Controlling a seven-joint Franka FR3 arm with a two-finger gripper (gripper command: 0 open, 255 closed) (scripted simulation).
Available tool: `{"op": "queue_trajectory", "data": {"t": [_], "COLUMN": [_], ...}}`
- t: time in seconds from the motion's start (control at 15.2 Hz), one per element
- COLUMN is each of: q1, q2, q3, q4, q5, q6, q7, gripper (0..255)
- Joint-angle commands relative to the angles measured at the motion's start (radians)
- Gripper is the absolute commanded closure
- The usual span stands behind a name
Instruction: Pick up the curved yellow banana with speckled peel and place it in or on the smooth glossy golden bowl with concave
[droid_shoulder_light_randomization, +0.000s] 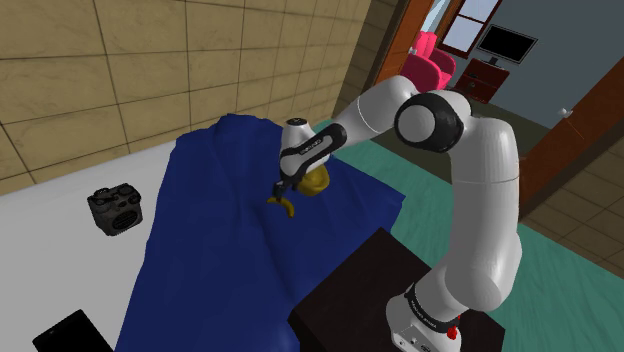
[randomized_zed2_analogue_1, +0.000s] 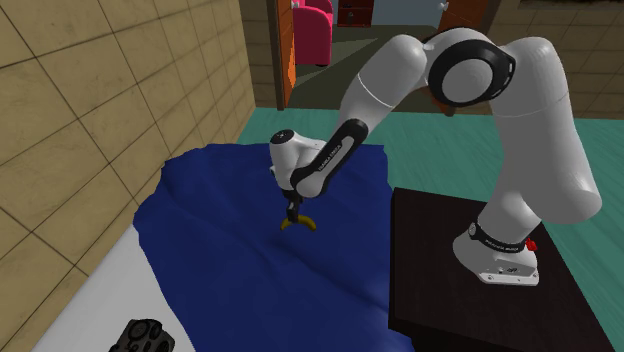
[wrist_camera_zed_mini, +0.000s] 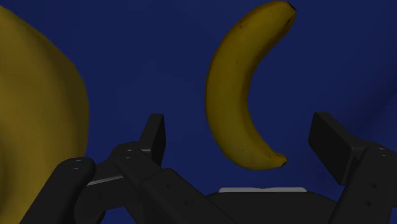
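Found banana (wrist_camera_zed_mini: 245, 89) lying on blue cloth (wrist_camera_zed_mini: 146, 57), long axis running straight out ahead of gripper (wrist_camera_zed_mini: 242, 130): dark-tipped end pointing away, other end lying between the fingers (wrist_camera_zed_mini: 156, 133). Recorded outer bulge of its curve turned toward golden bowl (wrist_camera_zed_mini: 38, 108), hollow side turned away from it. Noted yellow peel, faintly speckled brown, dark at the far tip. Found fingers spread wide, one to each side of the near end, neither touching the peel; nothing gripped. From the shoulder view, placed banana directly under the hand, near the middle of the cloth, with golden bowl just beside it toward that view's right and partly hidden behind the wrist. Traced white arm (droid_shoulder_light_randomization: 480, 200) up from dark stand (droid_shoulder_light_randomization: 350, 290), elbow raised high, forearm slanting down toward that view's left, hand aimed downward at the cloth. Logged black boxy object (droid_shoulder_light_randomization: 116, 210) on white surface (droid_shoulder_light_randomization: 50, 250), well apart from banana, toward that view's left
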Motion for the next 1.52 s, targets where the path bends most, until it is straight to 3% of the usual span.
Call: {"op": "queue_trajectory", "data": {"t": [0.0, 0.73, 0.79, 1.45], "q1": [0.001, 0.001, 0.001, 0.001], "q2": [0.028, 0.068, 0.068, 0.055], "q3": [-0.002, -0.005, -0.005, -0.004], "q4": [0.009, 0.018, 0.018, 0.013], "q5": [-0.002, -0.005, -0.005, -0.004], "q6": [0.019, 0.05, 0.05, 0.043], "q7": [0.003, 0.005, 0.005, 0.004], "gripper": [0, 0, 255, 255]}}
